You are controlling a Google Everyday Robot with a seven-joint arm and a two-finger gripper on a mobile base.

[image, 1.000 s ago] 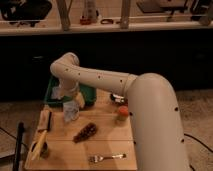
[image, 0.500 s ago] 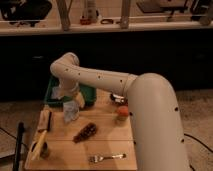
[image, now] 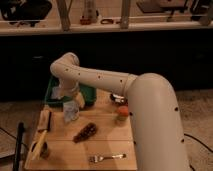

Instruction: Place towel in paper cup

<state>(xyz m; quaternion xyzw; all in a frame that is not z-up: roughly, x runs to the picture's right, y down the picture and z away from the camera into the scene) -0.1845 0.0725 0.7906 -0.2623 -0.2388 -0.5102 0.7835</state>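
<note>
My gripper (image: pixel 73 103) hangs from the white arm (image: pixel 100 80) over the back left part of the wooden table (image: pixel 65 152). Right under it is a pale, whitish object (image: pixel 69 114) standing on the table; I cannot tell whether this is the paper cup, the towel, or both together. The gripper is touching or just above the top of this object. No separate towel shows elsewhere on the table.
A green tray (image: pixel 89 93) sits behind the gripper at the back left. A brown lumpy item (image: pixel 85 132) lies mid-table, a fork (image: pixel 107 158) near the front edge, a small orange-topped jar (image: pixel 121 115) at the right, and wooden utensils (image: pixel 42 131) along the left edge.
</note>
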